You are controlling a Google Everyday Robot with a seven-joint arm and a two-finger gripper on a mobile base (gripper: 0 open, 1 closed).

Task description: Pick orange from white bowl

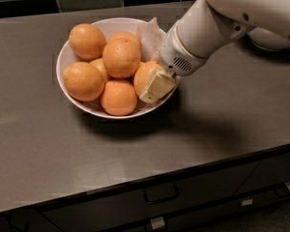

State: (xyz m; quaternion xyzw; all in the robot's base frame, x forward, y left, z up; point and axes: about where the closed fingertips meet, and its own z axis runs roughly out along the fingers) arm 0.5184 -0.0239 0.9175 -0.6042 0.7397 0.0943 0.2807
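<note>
Drawers: dark fronts below the worktop edge.
Worktop: dark grey, carrying the bowl.
White bowl: on the worktop, left of centre.
Orange: at the bowl's right side, touching the end effector.
End effector: inside the bowl's right rim, against the orange; cannot tell whether open or closed.
Other oranges: heaped to the orange's left.
Paper lining: at the far rim.

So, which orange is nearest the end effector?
The orange at the white bowl's right edge; the end effector is at its side, the others lie further left.
</note>
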